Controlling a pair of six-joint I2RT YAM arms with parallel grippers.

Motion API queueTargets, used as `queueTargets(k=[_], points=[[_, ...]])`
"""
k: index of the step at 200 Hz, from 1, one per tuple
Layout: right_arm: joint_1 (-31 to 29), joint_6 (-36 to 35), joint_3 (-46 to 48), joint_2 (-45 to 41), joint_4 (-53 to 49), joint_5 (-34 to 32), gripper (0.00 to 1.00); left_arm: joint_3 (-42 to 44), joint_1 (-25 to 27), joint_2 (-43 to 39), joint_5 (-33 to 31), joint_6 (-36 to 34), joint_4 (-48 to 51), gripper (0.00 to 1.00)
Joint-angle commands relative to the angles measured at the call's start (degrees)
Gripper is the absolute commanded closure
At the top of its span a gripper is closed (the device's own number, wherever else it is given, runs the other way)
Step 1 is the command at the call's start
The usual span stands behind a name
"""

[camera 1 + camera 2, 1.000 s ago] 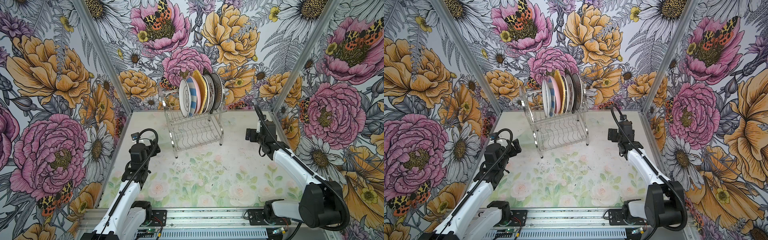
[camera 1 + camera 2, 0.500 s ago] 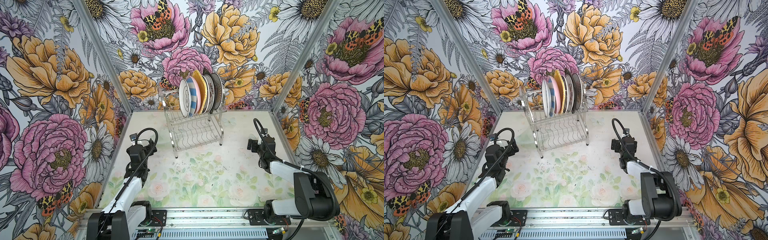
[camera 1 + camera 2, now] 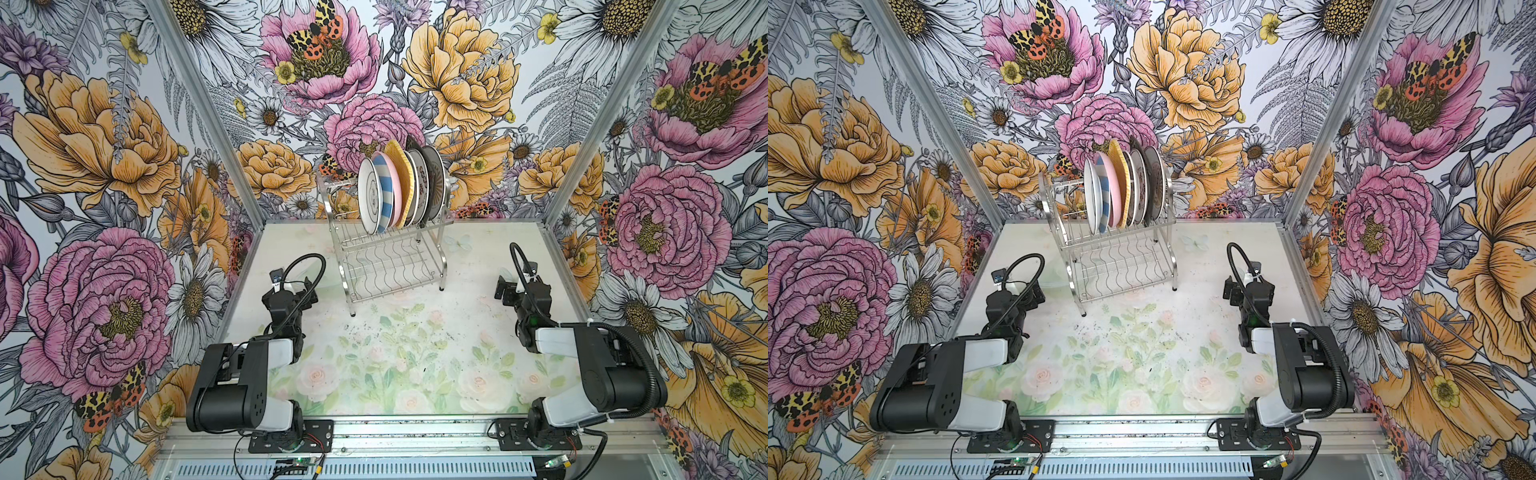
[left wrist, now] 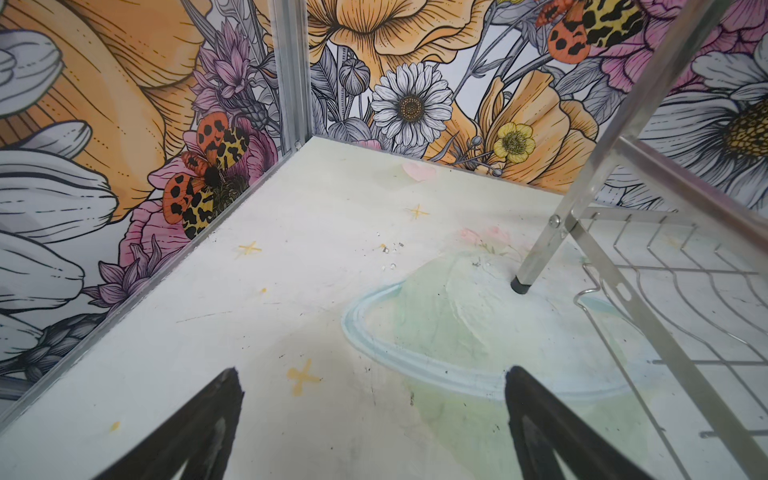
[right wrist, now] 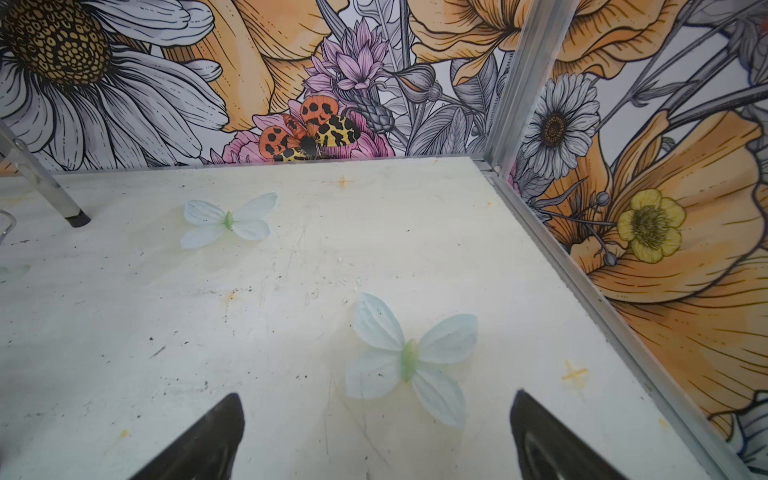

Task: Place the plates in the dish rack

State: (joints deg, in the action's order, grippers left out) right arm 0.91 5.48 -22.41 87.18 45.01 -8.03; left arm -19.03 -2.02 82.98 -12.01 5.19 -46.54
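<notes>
Several plates (image 3: 399, 187) (image 3: 1121, 187) stand on edge in the top tier of the steel wire dish rack (image 3: 388, 266) (image 3: 1121, 270) at the back middle of the table. From the left they run white, blue-white striped (image 3: 384, 197), pink (image 3: 395, 187), yellow (image 3: 402, 172), then printed ones. My left gripper (image 3: 311, 286) (image 3: 1037, 291) (image 4: 372, 374) hovers open and empty just left of the rack's lower shelf (image 4: 673, 291). The right gripper (image 3: 502, 291) (image 3: 1228, 293) (image 5: 376, 399) is open and empty, right of the rack, over bare table.
The table (image 3: 415, 357) has a pale floral print, with printed butterflies (image 5: 409, 357) near the right gripper. Flowered walls close in the left, back and right sides. A rack leg (image 4: 534, 262) stands close ahead of the left gripper, and another rack leg (image 5: 41, 183) shows in the right wrist view. Both arms sit bent at the front rail (image 3: 415, 432).
Both arms' elbows have risen. The right gripper drew away from the back right toward the front; the left drew back slightly. Plates and rack have not moved.
</notes>
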Motion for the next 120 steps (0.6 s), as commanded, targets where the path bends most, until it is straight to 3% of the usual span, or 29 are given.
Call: queueTargets(k=[1,20,33,120], points=[[0.5,0.5,0.9,0.9,6.8,0.1,0.00,1.1,0.6,2.5,0.4,-1.7,-11.1,0.01],[0.4,0.4,0.9,0.7,6.7,0.0,0.01,2.5,0.7,5.8,0.5,-1.8,-16.8,0.01],[0.3,0.3,0.8,0.8,6.7,-0.1,0.01,1.9,1.0,5.1,-1.8,-1.9,-14.4,0.01],[-0.5,1.0,2.4,0.7,9.3,-4.8,0.01,1.8,1.2,5.4,-2.2,-1.9,-14.8,0.01]])
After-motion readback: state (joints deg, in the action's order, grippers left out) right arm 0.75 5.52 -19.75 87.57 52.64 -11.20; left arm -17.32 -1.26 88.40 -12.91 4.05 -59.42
